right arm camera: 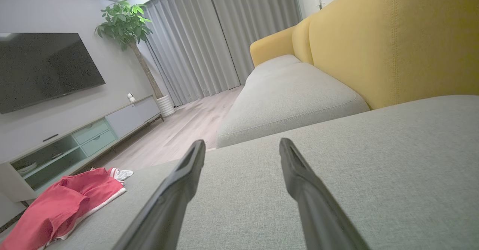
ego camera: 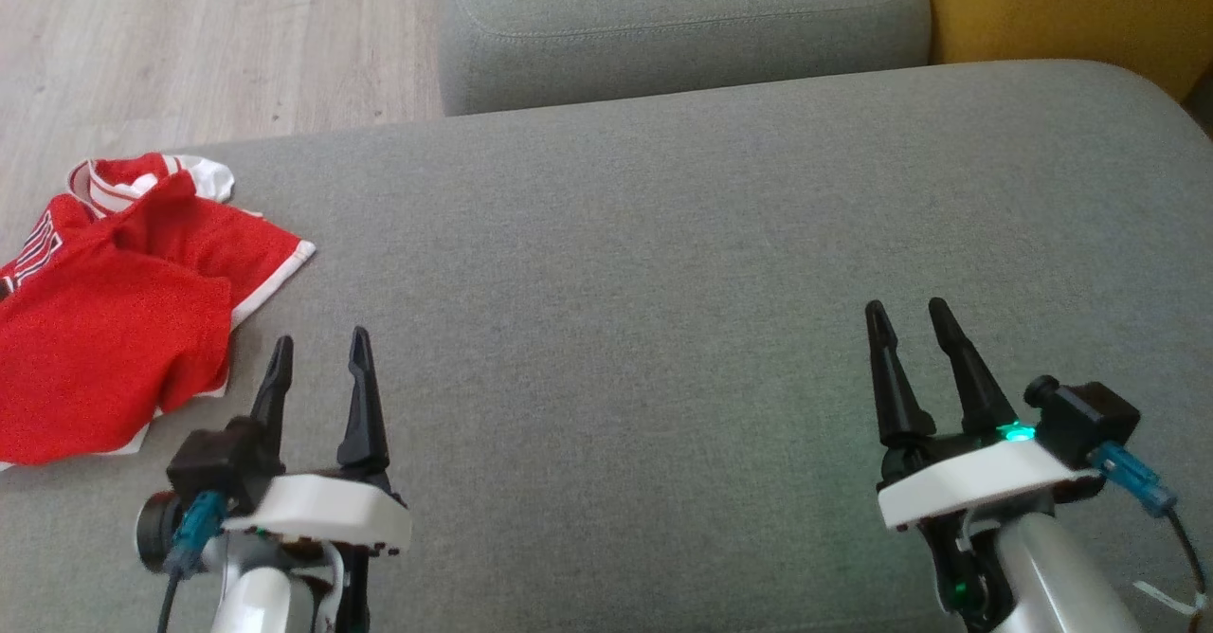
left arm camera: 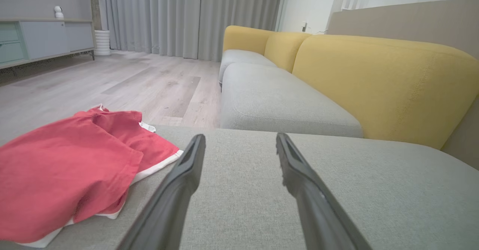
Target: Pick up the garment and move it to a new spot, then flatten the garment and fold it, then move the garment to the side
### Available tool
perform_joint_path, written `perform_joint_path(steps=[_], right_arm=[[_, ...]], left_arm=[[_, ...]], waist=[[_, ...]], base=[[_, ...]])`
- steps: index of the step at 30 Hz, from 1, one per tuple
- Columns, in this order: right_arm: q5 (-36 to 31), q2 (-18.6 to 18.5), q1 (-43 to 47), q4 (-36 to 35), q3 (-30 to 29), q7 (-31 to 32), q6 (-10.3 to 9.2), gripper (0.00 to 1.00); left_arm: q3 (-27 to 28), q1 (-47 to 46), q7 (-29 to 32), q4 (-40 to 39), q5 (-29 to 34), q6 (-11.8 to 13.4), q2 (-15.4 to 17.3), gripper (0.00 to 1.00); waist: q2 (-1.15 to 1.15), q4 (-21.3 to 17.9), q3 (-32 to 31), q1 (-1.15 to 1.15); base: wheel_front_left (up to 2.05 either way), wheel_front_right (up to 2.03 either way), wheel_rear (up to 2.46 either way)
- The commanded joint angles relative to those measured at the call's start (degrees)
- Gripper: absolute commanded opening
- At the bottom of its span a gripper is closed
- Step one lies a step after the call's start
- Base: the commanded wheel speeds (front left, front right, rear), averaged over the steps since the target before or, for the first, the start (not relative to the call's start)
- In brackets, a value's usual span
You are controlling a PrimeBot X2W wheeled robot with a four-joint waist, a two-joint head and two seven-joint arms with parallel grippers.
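Here the red garment with white trim lies crumpled at the left end of the grey sofa seat, its collar close to the edge that borders the wooden floor. The left fingers are spread apart and hold nothing. They point up the head view just beside the garment's white hem, with a strip of bare seat between them and the cloth. The right fingers are also spread and empty, over the right side of the same seat and well apart from the garment. Beyond the seat are a second grey cushion and a yellow backrest. In the left wrist view the garment lies left of the fingers.
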Motion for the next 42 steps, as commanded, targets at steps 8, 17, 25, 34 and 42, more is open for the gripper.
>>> perform_joint_path(steps=[8, 17, 25, 34, 42], right_arm=[[-5.56, -0.37, -3.63, -1.72, 2.47, -2.2, -0.04, 1.0], [-5.3, -0.34, -3.57, -1.82, 2.3, -2.2, -0.04, 1.0], [-5.07, -0.64, -3.53, -1.93, 2.51, -2.2, -0.04, 1.0], [-4.98, -1.06, -2.75, -2.46, 3.41, -2.2, -0.04, 1.0], [-4.17, -0.47, -1.94, -3.01, 5.65, -2.2, -0.04, 1.0]], left_arm=[[0.78, -3.84, -2.19, -2.75, 6.63, 0.97, 0.95, 1.0], [1.17, -3.84, -2.19, -2.39, 6.58, 0.72, 0.95, 1.0], [1.1, -4.06, -2.19, -2.0, 6.68, 0.53, 0.95, 1.0], [1.84, -4.39, -2.19, -1.43, 6.65, 0.59, 0.95, 1.0], [3.51, -3.53, -2.19, -0.51, 6.45, 0.3, 0.95, 1.0]], waist=[[0.0, -0.22, 0.04, 0.0], [0.0, -0.27, 0.2, 0.0], [0.0, -0.11, 0.49, 0.0], [0.0, 3.02, 0.69, 0.0], [0.0, 10.49, 0.23, 0.0]], base=[[0.0, 0.0, 0.0], [0.0, 0.0, 0.0], [0.0, 0.0, 0.0], [0.0, 0.0, 0.0], [0.0, 0.0, 0.0]])
